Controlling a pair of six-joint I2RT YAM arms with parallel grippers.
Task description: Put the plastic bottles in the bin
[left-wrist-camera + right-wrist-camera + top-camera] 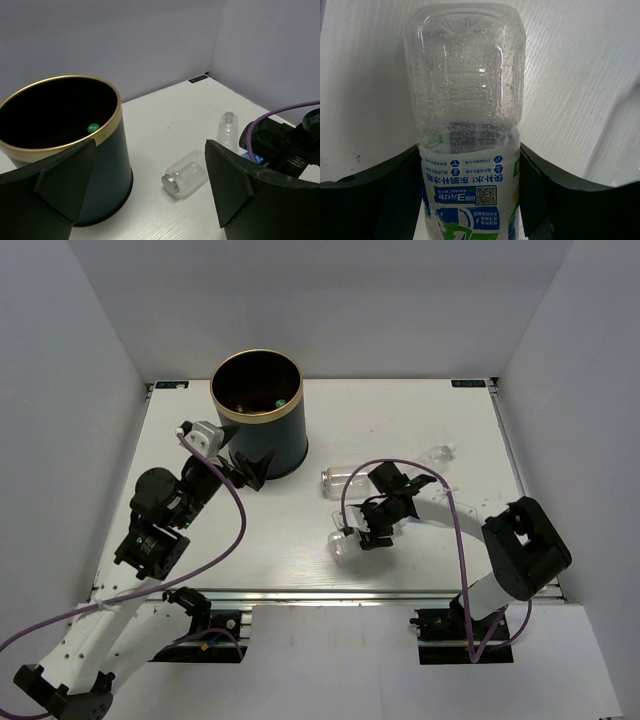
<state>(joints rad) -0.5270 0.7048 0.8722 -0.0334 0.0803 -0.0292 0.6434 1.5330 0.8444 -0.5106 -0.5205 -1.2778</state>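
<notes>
Right wrist shows the labelled bottle pinched at its label by our right gripper, near the table front edge, well apart from the bin. We judge this the grasp step; next we lift and carry it over the rim. Our left gripper is spread, empty, beside the bin.

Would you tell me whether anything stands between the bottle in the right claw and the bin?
The left claw hangs open at the near side of the bin, beside the straight path of the labelled bottle; a clear bottle lies nearby.
</notes>
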